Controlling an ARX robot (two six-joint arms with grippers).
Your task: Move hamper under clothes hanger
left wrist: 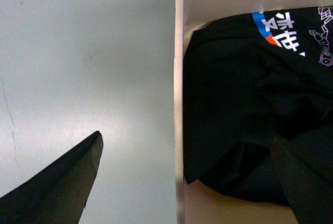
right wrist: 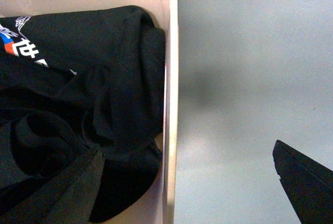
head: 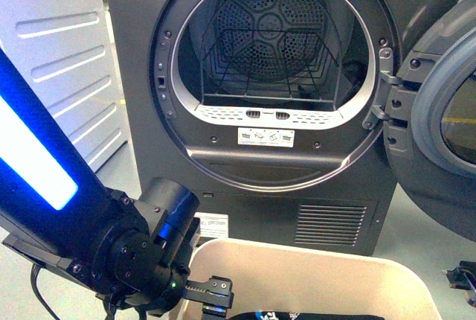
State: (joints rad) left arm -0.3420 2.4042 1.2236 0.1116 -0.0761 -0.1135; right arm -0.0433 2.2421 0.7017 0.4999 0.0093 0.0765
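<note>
Presently showing the hamper [head: 312, 260] standing on the floor [left wrist: 78, 52] just in front of the dark grey dryer [head: 134, 74], low in the front view, and holding a black garment [left wrist: 234, 104] with printed lettering. Not showing the clothes hanger in any view, so leaving the route to it unjudged.

Straddling one side wall with the left end effector [left wrist: 187, 135]: fingers spread wide, one hanging over the floor outside, the other over the garment inside, neither touching the wall. Mirroring this at the opposite wall with the right end effector [right wrist: 187, 146], likewise spread wide and gripping nothing.

Probably preparing to close on both walls ahead of moving the hamper.

Risking, on closing, a fold of the garment getting pinched against the wall, owing to cloth lying close against the inside face at both grasp sites; dragging or spilling the garment as a likely result. Risking a slip too, given smooth, thin walls offering little purchase. Risking a twist or tip of the hamper through uneven closing or unequal pulling by the two arms. Risking a knock against the open dryer door [head: 439, 112], standing out on the right side near the hamper, during any lift or turn toward that side.
</note>
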